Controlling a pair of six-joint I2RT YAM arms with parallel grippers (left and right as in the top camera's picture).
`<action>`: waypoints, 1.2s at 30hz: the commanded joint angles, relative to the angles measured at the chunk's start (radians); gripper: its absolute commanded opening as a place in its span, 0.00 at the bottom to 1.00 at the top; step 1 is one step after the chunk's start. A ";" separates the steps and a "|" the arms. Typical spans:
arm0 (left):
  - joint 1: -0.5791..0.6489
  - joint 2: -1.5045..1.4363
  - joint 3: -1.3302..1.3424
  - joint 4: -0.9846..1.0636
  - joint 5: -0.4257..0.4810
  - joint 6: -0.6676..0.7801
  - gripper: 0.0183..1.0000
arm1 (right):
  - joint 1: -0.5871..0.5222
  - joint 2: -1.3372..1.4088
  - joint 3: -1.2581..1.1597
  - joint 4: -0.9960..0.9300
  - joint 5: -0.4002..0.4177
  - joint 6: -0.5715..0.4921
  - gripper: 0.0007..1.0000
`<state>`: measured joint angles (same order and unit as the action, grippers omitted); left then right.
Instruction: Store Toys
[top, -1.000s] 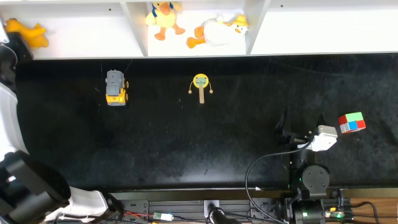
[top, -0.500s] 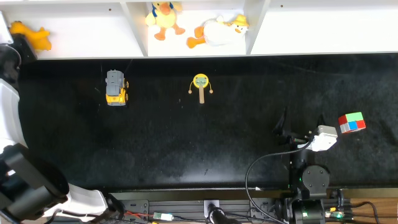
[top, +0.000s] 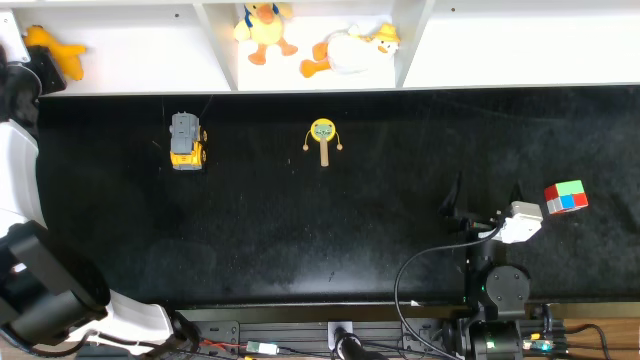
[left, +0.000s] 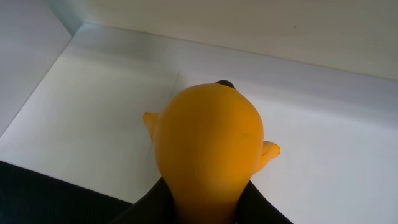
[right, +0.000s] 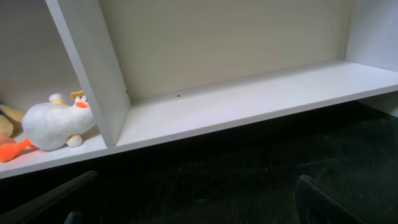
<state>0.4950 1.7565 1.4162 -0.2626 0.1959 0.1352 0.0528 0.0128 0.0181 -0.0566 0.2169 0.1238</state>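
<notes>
- Shelf (top: 520, 60) runs along twelve o'clock, and its middle bay holds a yellow duck (top: 264, 25) and a white duck (top: 350, 50), side by side.
- Up at ten o'clock, in the left bay, the orange duck (left: 208, 146) (round, smooth, bright) is pinched between the left gripper's (top: 40, 62) fingers.
- Right gripper (right: 186, 205) sits low at four o'clock, fingers spread wide.
- On the black mat (top: 300, 250): truck (top: 186, 140) at ten, rattle (top: 322, 140) near twelve, coloured cube (top: 566, 197) at three.

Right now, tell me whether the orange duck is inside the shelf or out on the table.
Inside: the orange duck is over the white floor of the left compartment, gripped by the left tool.
</notes>
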 joint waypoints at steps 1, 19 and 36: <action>-0.010 0.024 0.018 0.000 0.002 -0.013 0.48 | -0.002 -0.008 -0.013 0.002 0.001 0.004 1.00; -0.014 0.020 0.018 0.026 0.005 -0.013 1.00 | -0.002 -0.008 -0.014 0.002 0.001 0.004 1.00; -0.014 -0.285 -0.129 -0.223 -0.084 0.029 1.00 | -0.002 -0.008 -0.014 0.002 0.001 0.004 1.00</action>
<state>0.4839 1.5661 1.3525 -0.4763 0.1558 0.1410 0.0532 0.0128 0.0181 -0.0566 0.2169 0.1234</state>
